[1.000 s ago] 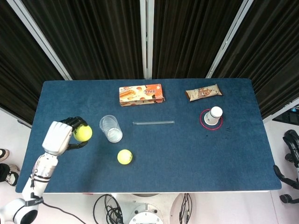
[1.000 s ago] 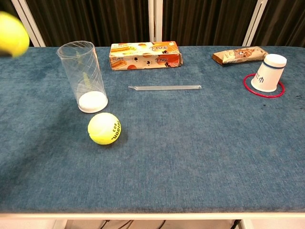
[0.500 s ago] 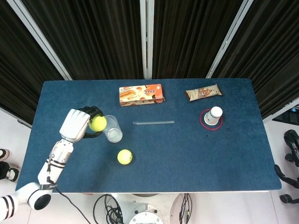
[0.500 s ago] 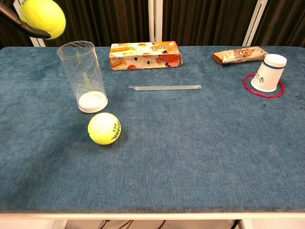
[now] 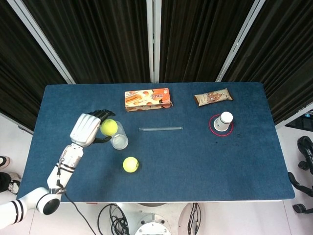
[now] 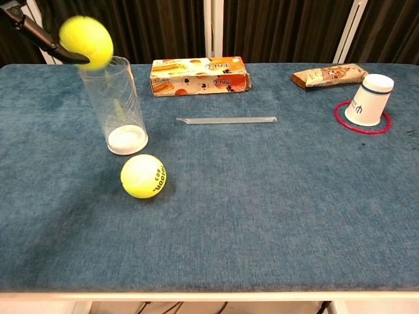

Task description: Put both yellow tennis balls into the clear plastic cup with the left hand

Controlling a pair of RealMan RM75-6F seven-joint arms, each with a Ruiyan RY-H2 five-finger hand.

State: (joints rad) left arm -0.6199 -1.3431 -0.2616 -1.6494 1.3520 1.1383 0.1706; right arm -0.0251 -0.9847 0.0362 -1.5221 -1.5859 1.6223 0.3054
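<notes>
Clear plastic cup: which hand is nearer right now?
Left. The left hand holds a tennis ball just above the rim of the clear plastic cup. The right hand shows only at the far right edge of the head view.

Left hand (image 5: pixel 88 128) has travelled from the near-left part of the surface (image 5: pixel 195 161) across toward the clear plastic cup (image 6: pixel 114 104), carrying the held tennis ball (image 5: pixel 108 127) with it. In the head view the ball, gripped at the fingers (image 5: pixel 101 114), was well apart from the cup, then beside its rim, and now overlaps the rim. In the chest view the ball has moved in from the upper-left frame edge and now sits just at the cup's mouth, a dark fingertip under it.
</notes>
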